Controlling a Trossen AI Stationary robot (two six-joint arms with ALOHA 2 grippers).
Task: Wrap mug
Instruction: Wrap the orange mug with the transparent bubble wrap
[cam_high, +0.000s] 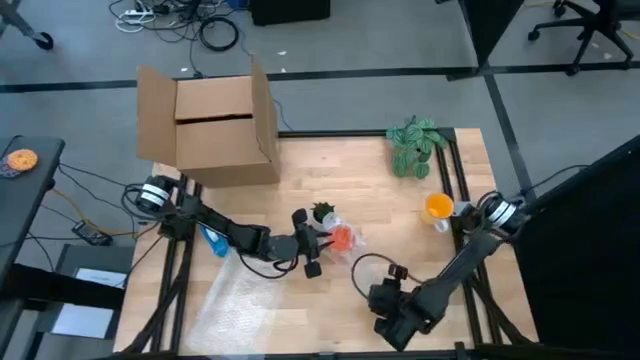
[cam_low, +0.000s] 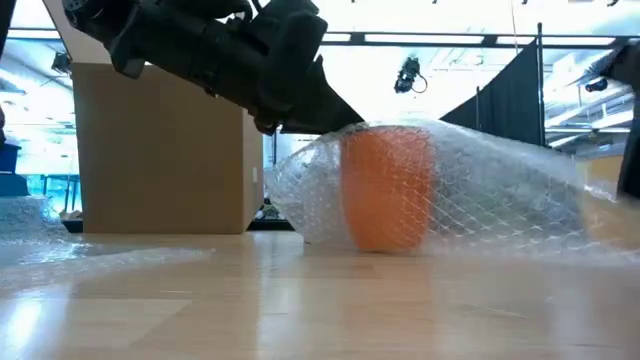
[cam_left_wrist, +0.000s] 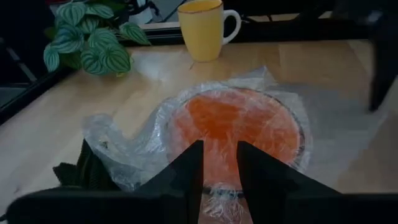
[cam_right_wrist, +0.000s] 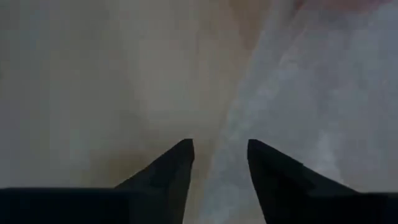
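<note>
Left tool (cam_left_wrist: 219, 180) reaches to the middle of the worktop (cam_high: 340, 180), its fingers (cam_left_wrist: 183, 171) a narrow gap apart with a fold of bubble wrap (cam_left_wrist: 124, 149) between them; whether they pinch it I cannot tell. That wrap covers the orange mug (cam_left_wrist: 239, 127), which lies at the worktop's centre beside a small green plant (cam_high: 322, 212). Right tool (cam_right_wrist: 219, 163) waits low at the near edge, fingers apart over loose wrap. A yellow mug (cam_high: 438, 207) and a leafy plant (cam_high: 415, 145) stand farther right; a cardboard box (cam_high: 215, 125) sits at the back left.
</note>
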